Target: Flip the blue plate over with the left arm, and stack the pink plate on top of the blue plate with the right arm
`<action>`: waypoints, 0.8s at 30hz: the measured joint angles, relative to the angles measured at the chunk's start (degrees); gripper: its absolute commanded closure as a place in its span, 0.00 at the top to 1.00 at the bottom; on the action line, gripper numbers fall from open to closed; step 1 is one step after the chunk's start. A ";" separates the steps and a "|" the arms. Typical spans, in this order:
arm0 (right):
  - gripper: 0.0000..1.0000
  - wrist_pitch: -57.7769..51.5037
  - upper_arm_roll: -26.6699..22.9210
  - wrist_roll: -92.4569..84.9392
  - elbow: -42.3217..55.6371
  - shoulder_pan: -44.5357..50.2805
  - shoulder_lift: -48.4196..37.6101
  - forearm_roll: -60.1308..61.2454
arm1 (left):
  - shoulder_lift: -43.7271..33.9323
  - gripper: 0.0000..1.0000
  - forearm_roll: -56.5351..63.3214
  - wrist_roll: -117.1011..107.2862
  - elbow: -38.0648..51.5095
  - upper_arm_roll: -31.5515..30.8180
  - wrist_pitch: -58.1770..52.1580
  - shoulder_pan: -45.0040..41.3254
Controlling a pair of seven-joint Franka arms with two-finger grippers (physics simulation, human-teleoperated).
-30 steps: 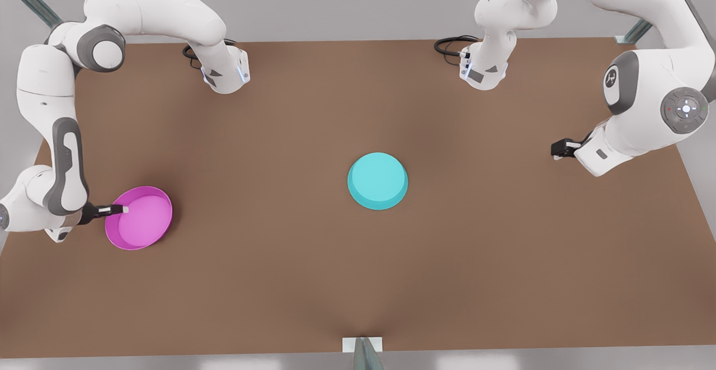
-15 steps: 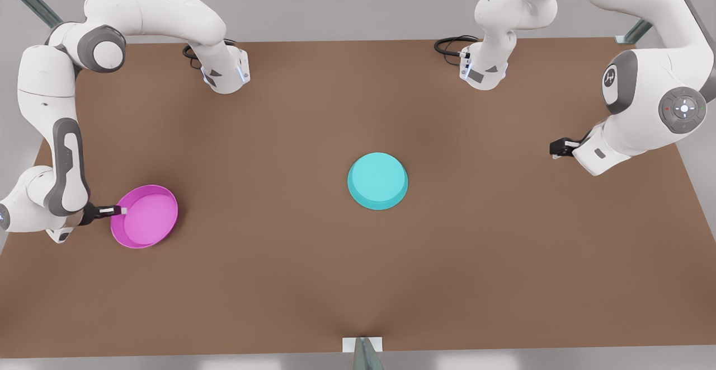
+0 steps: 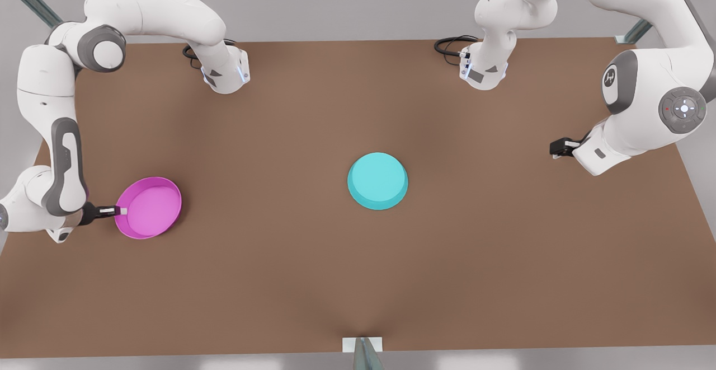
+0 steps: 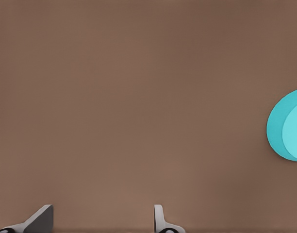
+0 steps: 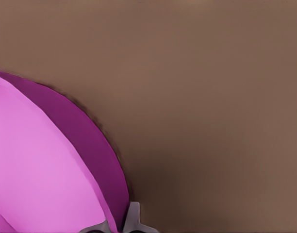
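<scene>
The blue plate (image 3: 377, 181) lies in the middle of the table with its flat underside up; it also appears in the left wrist view (image 4: 287, 124). The pink plate (image 3: 150, 207) is at the front view's left, rim up and slightly tilted. My right gripper (image 3: 120, 211) is shut on its near rim, and the right wrist view shows the pink plate (image 5: 46, 170) with that gripper (image 5: 118, 225) clamped on its edge. My left gripper (image 3: 562, 148) waits at the front view's right, well away from the blue plate. It is open (image 4: 101, 221) over bare table.
Both arm bases stand at the back of the brown table (image 3: 358, 280), with a black cable coil (image 3: 450, 45) beside each. A metal bracket (image 3: 362, 347) sits at the front edge. The stretch between the two plates is bare.
The right gripper has carried the pink plate a little up and toward the front view's right. The left arm has barely shifted. The blue plate has not moved.
</scene>
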 measured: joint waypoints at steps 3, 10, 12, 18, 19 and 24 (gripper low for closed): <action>0.21 -2.47 0.19 0.03 -0.12 -0.07 -0.37 2.11 | 0.00 1.00 0.01 0.00 0.00 0.00 0.00 0.01; 0.21 -9.42 0.51 0.84 -0.13 2.55 -1.81 7.72 | 0.00 1.00 0.01 0.00 0.00 0.00 0.00 -0.02; 0.21 -11.12 1.71 0.86 -0.30 3.36 -1.89 7.99 | 0.00 1.00 -0.01 0.00 0.00 0.00 0.00 -0.05; 0.21 -11.66 2.40 7.27 -0.23 21.07 -4.36 12.82 | 0.00 1.00 -0.05 -0.17 0.00 -0.44 -0.17 -0.12; 0.21 -11.65 2.39 8.91 -0.14 23.95 -4.45 13.79 | 0.00 1.00 -0.06 -0.18 0.00 -0.44 -0.39 -0.05; 0.21 -11.33 2.22 14.52 2.63 37.57 -4.81 16.57 | 0.00 1.00 -0.07 -0.26 0.00 -0.49 -0.44 0.06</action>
